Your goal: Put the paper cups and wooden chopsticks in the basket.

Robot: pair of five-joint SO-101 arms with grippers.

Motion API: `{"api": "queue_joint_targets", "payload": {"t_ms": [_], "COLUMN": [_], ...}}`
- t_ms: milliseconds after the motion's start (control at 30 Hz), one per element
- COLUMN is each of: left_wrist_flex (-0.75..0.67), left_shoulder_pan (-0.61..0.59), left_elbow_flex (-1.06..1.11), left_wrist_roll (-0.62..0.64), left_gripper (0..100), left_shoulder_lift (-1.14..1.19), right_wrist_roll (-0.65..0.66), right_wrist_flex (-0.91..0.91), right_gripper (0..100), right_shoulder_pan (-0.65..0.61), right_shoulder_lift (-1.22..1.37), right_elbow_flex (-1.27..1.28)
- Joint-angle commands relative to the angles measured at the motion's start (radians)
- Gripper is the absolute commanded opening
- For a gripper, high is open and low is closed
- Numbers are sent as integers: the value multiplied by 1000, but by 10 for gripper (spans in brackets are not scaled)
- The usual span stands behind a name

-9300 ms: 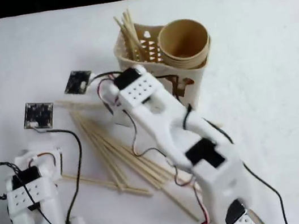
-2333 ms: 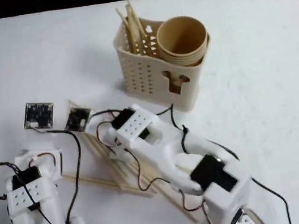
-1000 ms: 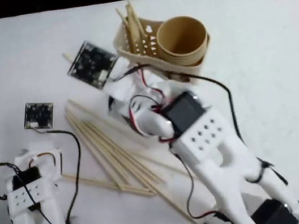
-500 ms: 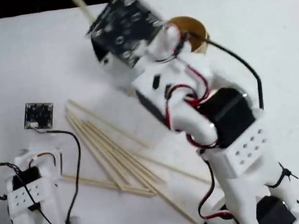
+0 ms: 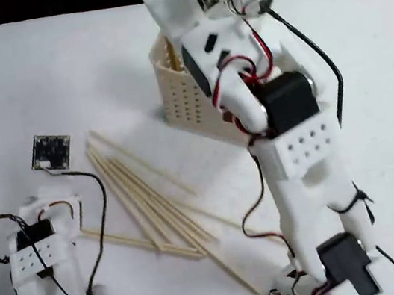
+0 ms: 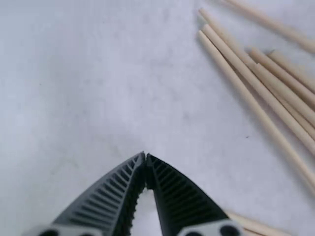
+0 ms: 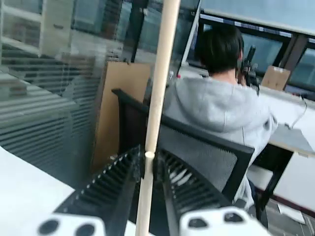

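Pale wood lies loose across the white table (image 5: 13,87). A fan of wooden chopsticks (image 5: 153,200) spreads through the lower-left middle of the high view, well apart from the basket (image 5: 187,100) at upper centre, so most of the stick work looks undone. One chopstick (image 7: 158,93) is in hand. The right gripper (image 7: 146,156) pinches it between its ribbed black fingers (image 7: 115,179), with the stick standing upright. The right arm (image 5: 282,110) rears over the basket and covers its mouth, so whether the paper cups sit inside cannot be judged. The left gripper (image 6: 146,158) has its tips pressed together on nothing, low over the table near the loose sticks.

The chopsticks are slim, straight, round rods of smooth light wood, likely to roll. The basket is cream plastic and boxy, its wall pierced with a fine grid of holes. The finger pads are dark, with ridged faces.
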Motion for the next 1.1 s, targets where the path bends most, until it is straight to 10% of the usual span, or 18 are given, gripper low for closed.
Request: {"api": "queue_joint_targets", "payload": {"t_ms": [0, 500, 733, 1067], "left_wrist_flex": [-17, -31, -51, -51], "left_shoulder_pan": [-5, -4, -2, -2], "left_elbow_flex": [-3, -2, 11, 11], "left_wrist_roll": [-9, -9, -9, -9], "left_gripper": [28, 28, 28, 28], "left_shoulder_lift": [-24, -24, -24, -24], "right_wrist_roll": [-9, -11, -11, -9], "right_wrist_flex": [-15, 220, 286, 386], "right_gripper": [20, 22, 190, 108], "right_shoulder_pan": [30, 51, 51, 35], "right_shoulder_lift": [27, 74, 64, 8], "right_elbow_flex": [-32, -38, -32, -35]}}
